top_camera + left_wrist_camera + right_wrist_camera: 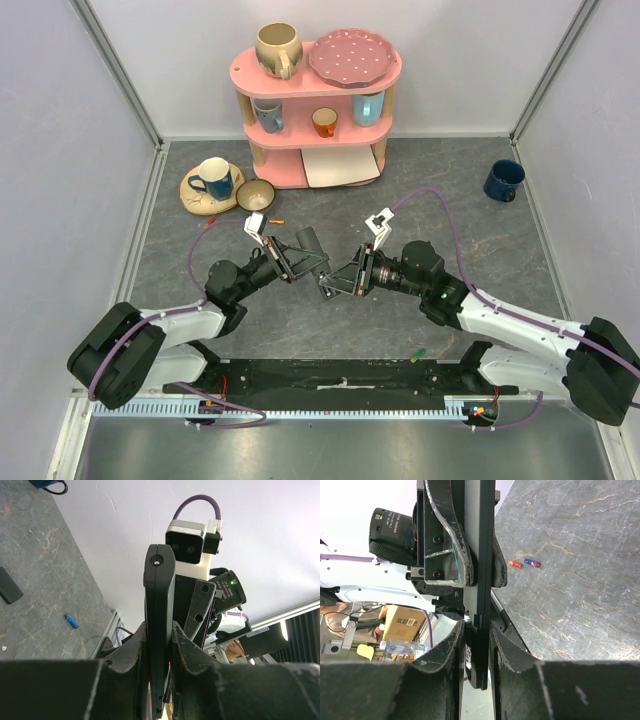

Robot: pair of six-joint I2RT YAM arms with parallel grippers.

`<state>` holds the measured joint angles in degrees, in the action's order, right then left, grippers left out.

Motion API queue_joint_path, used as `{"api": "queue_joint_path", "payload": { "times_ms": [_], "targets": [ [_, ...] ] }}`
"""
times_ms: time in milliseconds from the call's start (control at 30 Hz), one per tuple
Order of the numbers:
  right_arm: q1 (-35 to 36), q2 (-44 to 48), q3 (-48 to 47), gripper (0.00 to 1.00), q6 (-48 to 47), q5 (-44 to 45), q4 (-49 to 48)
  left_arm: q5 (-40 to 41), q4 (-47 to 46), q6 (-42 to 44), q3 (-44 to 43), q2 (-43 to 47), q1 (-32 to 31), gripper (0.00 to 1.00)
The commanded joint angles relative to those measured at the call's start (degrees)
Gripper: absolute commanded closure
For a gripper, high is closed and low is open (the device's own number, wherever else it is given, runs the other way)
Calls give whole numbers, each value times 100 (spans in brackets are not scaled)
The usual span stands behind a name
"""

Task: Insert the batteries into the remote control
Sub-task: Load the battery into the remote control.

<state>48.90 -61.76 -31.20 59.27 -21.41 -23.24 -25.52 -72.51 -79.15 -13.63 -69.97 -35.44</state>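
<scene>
The remote control (312,250) is a slim black bar held in the air over the middle of the table. My left gripper (296,262) is shut on one end and my right gripper (335,282) is shut on the other. It stands edge-on between the fingers in the left wrist view (160,595) and the right wrist view (480,555). A red battery (515,564) and a blue battery (532,563) lie side by side on the table. Another blue battery (71,621) lies near a flat black piece (7,585). An orange battery (277,219) and a green battery (418,352) also lie loose.
A pink shelf (315,100) with mugs and a plate stands at the back centre. A saucer (200,195) with a blue mug and a bowl (255,194) sit at the back left. A dark blue mug (503,180) stands at the back right.
</scene>
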Motion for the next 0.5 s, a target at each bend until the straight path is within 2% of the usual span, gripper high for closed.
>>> {"api": "queue_joint_path", "payload": {
  "times_ms": [0, 467],
  "targets": [
    [-30, -117, 97, 72, -29, -21, 39, 64, -1872, -109, -228, 151, -42, 98],
    [-30, -188, 105, 82, -3, -56, 31, 73, -1872, -109, -237, 133, -68, 98]
  ]
}}
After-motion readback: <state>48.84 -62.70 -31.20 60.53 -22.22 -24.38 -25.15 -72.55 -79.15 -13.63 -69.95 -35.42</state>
